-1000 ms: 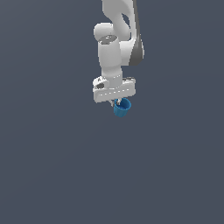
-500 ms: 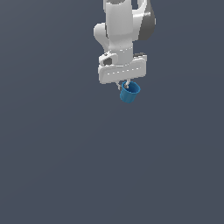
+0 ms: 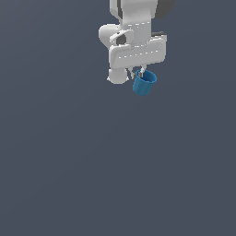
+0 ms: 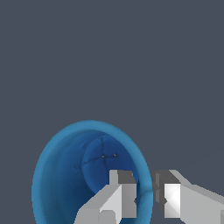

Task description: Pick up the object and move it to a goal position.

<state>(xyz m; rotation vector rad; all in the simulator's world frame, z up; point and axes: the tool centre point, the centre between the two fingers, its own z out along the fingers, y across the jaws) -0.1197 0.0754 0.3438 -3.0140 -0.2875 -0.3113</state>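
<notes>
Blue cup [image 3: 144, 83] being held aloft, tilted, directly beneath white gripper [image 3: 140, 73]; rim wall being pinched by gripper [image 4: 144, 192], one finger [image 4: 120, 197] inside hollow, other finger [image 4: 173, 194] outside; grey background being shown all around.

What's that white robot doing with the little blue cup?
The robot's end effector is holding the blue cup up in the air. It pinches the cup's rim: one finger is inside the cup and the other is outside. The cup hangs a bit tilted below it.
</notes>
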